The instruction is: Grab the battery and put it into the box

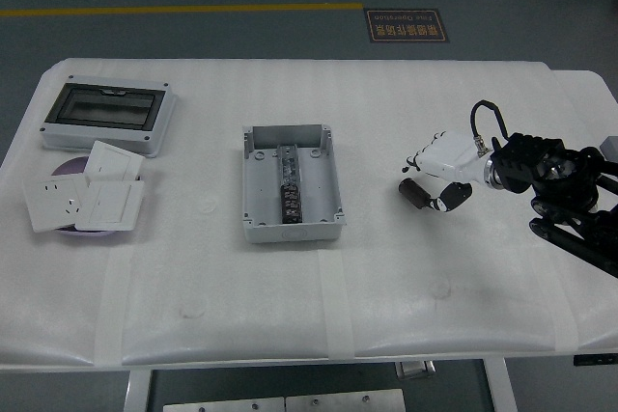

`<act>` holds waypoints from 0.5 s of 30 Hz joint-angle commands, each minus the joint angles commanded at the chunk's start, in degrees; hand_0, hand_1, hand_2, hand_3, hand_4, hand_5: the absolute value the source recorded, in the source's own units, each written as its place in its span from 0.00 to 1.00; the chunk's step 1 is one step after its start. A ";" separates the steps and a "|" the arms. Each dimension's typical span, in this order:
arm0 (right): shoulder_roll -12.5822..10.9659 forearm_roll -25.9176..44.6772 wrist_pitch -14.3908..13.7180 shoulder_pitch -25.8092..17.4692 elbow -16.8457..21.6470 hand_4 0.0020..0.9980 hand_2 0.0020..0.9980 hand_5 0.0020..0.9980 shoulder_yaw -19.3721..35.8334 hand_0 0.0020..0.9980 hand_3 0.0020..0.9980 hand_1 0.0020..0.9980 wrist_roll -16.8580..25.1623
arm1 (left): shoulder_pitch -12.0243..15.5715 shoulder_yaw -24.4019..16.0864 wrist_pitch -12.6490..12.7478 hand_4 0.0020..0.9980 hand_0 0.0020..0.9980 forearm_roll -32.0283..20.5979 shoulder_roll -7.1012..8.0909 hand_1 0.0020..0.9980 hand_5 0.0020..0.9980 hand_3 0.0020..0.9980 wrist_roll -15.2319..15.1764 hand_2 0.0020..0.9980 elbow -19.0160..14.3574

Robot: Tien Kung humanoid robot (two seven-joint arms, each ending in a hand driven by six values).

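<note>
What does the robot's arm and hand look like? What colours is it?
Only the right arm shows. It is black and bulky, built of chunky jointed parts, with a round silvery ring at the wrist. A thin black cable loops up above the wrist. The right hand is mostly white with a smooth shell, and its fingers end in dark tips.
</note>
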 joint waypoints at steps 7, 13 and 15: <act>0.05 0.37 0.19 -0.21 -0.09 0.62 0.72 0.36 0.07 0.82 0.75 0.67 0.09 | -0.12 -0.24 0.02 0.63 0.70 0.02 0.13 0.69 0.39 0.62 -0.05 0.59 0.00; 0.24 1.17 -0.13 -0.30 0.20 0.63 0.72 0.37 -0.17 0.82 0.75 0.67 -0.16 | -0.26 0.24 0.04 0.63 0.70 -0.51 0.18 0.69 0.39 0.62 -0.19 0.59 0.00; 0.32 1.32 -0.14 -0.34 0.28 0.63 0.72 0.37 -0.17 0.82 0.75 0.67 -0.17 | -0.26 0.21 0.05 0.63 0.70 -0.51 0.15 0.69 0.39 0.62 -0.19 0.59 0.00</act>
